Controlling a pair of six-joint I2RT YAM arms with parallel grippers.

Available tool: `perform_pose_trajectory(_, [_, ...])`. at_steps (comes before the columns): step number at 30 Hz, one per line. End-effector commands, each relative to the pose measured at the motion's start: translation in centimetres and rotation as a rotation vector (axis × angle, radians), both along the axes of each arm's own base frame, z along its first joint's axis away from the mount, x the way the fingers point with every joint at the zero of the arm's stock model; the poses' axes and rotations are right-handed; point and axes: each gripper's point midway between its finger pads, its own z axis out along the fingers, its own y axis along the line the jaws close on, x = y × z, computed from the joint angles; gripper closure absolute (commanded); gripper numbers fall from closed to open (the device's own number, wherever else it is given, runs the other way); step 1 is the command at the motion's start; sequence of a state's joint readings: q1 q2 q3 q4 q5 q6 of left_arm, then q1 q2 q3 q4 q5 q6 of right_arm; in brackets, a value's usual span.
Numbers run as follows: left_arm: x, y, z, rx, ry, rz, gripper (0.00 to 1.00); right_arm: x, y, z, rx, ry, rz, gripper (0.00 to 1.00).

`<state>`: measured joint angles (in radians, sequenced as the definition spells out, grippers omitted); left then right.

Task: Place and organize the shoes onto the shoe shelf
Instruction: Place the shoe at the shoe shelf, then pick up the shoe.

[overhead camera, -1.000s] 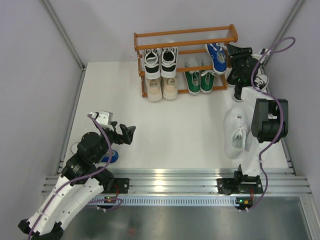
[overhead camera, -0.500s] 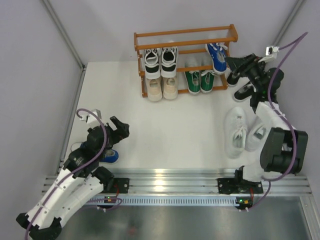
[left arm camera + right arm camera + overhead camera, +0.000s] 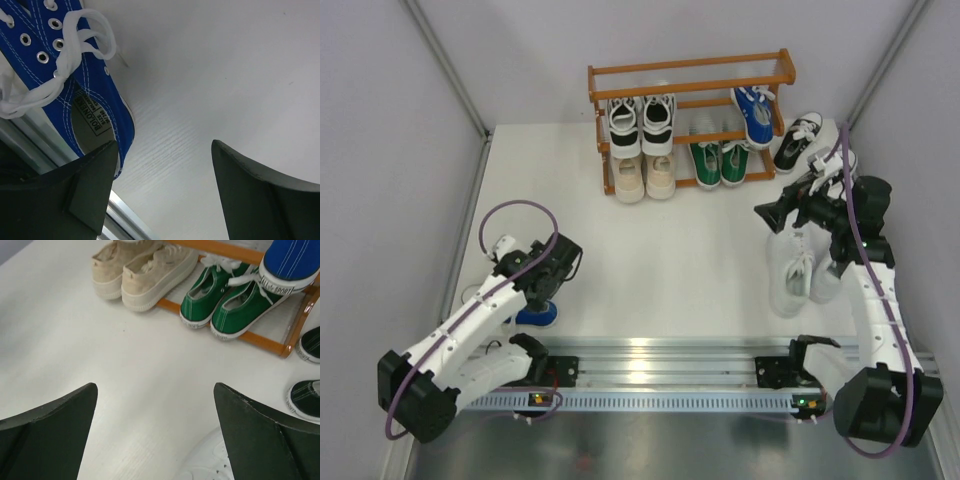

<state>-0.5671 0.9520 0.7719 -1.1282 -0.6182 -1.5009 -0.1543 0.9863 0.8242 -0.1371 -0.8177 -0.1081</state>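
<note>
1. Two arms are seen reaching out from the near edge of the table [image 3: 660, 240]. The left arm is stretched low over the near-left corner. The right arm is raised along the right side, with its wrist turned leftward.
2. The left gripper [image 3: 164, 150] is closing, its fingers still spread, at the heel of the loose blue sneaker [image 3: 100, 95]. That sneaker lies on the table by the near rail. A printed label is seen inside its heel, but it is too small to be read with certainty.
3. The right gripper [image 3: 155, 390] is spread wide and empty over bare table, close to the white pair [image 3: 795, 270] lying on the right.
4. Farther off, the shoe shelf [image 3: 690, 66] is set at the far edge.
   - The beige pair [image 3: 145, 270] and the green pair [image 3: 220, 300] are lined up at its lowest tier, heels outward.
   - A black-and-white pair [image 3: 640, 120] is held on the tier above.
   - The shelved blue sneaker [image 3: 292, 260] sits above the green pair, and its heel tab appears to read "ALL SPORT".
5. Beside the shelf's right end, two black sneakers [image 3: 311, 342] lie on the table.
</note>
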Motion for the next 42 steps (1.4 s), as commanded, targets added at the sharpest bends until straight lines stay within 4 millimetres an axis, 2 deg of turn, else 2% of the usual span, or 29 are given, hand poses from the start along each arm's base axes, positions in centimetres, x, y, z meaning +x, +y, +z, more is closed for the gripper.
perform_pose_trajectory(1, [0.1,1.4,-0.9,-0.013,0.001,0.129,0.2,-2.0,-0.2,-1.1,-0.094,-0.043,0.042,0.01])
perform_pose_trajectory(3, [0.7,2.0,-1.9,-0.039,0.01,0.169,0.21,-2.5,-0.2,-1.3,-0.095,-0.048,0.04,0.01])
perform_pose_trajectory(9, [0.9,3.6,-5.9,-0.075,0.117,0.215,0.26,-2.7,-0.7,-1.4,-0.08,-0.051,0.031,0.01])
perform_pose_trajectory(10, [1.2,3.4,-6.4,-0.093,0.121,0.205,0.4,-2.8,-0.7,-1.4,-0.077,-0.052,0.032,0.01])
perform_pose_trajectory(12, [1.5,3.6,-6.7,-0.104,0.12,0.206,0.56,-2.9,-0.7,-1.3,-0.075,-0.059,0.036,0.01])
perform_pose_trajectory(13, [2.4,3.3,-6.3,-0.112,0.091,0.164,0.76,-3.0,-0.7,-1.4,-0.074,-0.059,0.039,0.01])
perform_pose_trajectory(14, [2.9,3.0,-5.9,-0.115,0.072,0.133,0.8,-3.1,-0.6,-1.3,-0.075,-0.066,0.042,0.0])
perform_pose_trajectory(15, [3.6,2.7,-5.2,-0.118,0.038,0.087,0.83,-3.2,-0.6,-1.2,-0.077,-0.071,0.047,0.0])
perform_pose_trajectory(17, [5.8,0.9,-1.9,-0.14,-0.109,-0.136,0.98,-3.5,-0.4,-1.1,-0.076,-0.082,0.065,0.01])
perform_pose_trajectory(18, [6.5,-0.3,0.9,-0.164,-0.238,-0.243,1.0,-3.6,-0.3,-1.2,-0.079,-0.087,0.072,0.01])
perform_pose_trajectory(19, [6.4,-1.0,1.8,-0.14,-0.286,-0.366,1.0,-3.8,-0.1,-1.1,-0.078,-0.095,0.087,0.01])
perform_pose_trajectory(20, [6.7,-2.4,3.7,-0.178,-0.377,-0.443,1.0,-3.9,0.0,-1.1,-0.079,-0.098,0.097,0.01])
perform_pose_trajectory(21, [6.4,-2.9,5.9,-0.16,-0.464,-0.517,1.0,-4.1,0.2,-1.1,-0.079,-0.107,0.114,0.01])
perform_pose_trajectory(22, [6.2,-3.3,7.1,-0.16,-0.498,-0.556,1.0,-4.2,0.2,-1.1,-0.082,-0.112,0.12,0.0])
perform_pose_trajectory(23, [5.5,-4.9,7.8,-0.206,-0.516,-0.653,1.0,-4.3,0.3,-1.0,-0.085,-0.119,0.123,0.01])
perform_pose_trajectory(26, [4.2,-7.8,9.1,-0.265,-0.554,-0.853,1.0,-4.2,0.3,-0.4,-0.095,-0.154,0.132,0.01])
perform_pose_trajectory(27, [2.9,-10.1,10.3,-0.338,-0.598,-0.995,1.0,-3.9,0.4,-0.4,-0.02,-0.098,0.095,0.01])
perform_pose_trajectory(29, [1.8,-11.6,11.0,-0.37,-0.63,-1.114,1.0,-3.9,0.4,-2.1,0.058,0.037,0.069,0.01])
perform_pose_trajectory(30, [0.5,-12.9,11.8,-0.398,-0.659,-1.212,1.0,-4.7,1.2,-2.6,0.03,0.028,0.171,0.03])
perform_pose_trajectory(31, [-0.1,-13.4,12.3,-0.384,-0.684,-1.268,1.0,-5.8,2.4,-1.7,0.056,0.031,0.278,0.14])
perform_pose_trajectory(32, [-1.3,-14.5,12.8,-0.397,-0.706,-1.345,1.0,-5.9,2.6,-2.2,0.087,0.089,0.296,0.18])
perform_pose_trajectory(33, [-2.3,-15.0,13.4,-0.416,-0.734,-1.393,1.0,-6.8,3.1,-2.6,0.081,0.122,0.328,0.19])
perform_pose_trajectory(34, [-3.2,-16.0,14.2,-0.437,-0.774,-1.45,1.0,-6.9,3.1,-1.9,0.072,0.115,0.34,0.19])
perform_pose_trajectory(36, [-4.1,-17.1,14.7,-0.467,-0.805,-1.501,1.0,-7.7,3.7,-1.8,0.061,0.134,0.369,0.18])
perform_pose_trajectory(37, [-4.1,-17.6,15.4,-0.475,-0.835,-1.508,1.0,-7.6,3.8,-1.2,0.048,0.132,0.366,0.16])
perform_pose_trajectory(38, [-5.0,-18.6,15.8,-0.498,-0.845,-1.554,1.0,-7.5,4.0,-1.2,0.057,0.166,0.353,0.16])
perform_pose_trajectory(40, [-5.1,-20.0,16.2,-0.504,-0.853,-1.58,1.0,-7.6,5.2,-0.8,0.023,0.194,0.367,0.15])
perform_pose_trajectory(41, [-5.7,-21.2,17.2,-0.503,-0.892,-1.614,1.0,-7.3,5.6,-1.0,0.02,0.229,0.359,0.14])
perform_pose_trajectory(42, [-5.3,-22.4,16.5,-0.486,-0.863,-1.628,1.0,-8.1,7.4,-1.0,0.023,0.27,0.406,0.13])
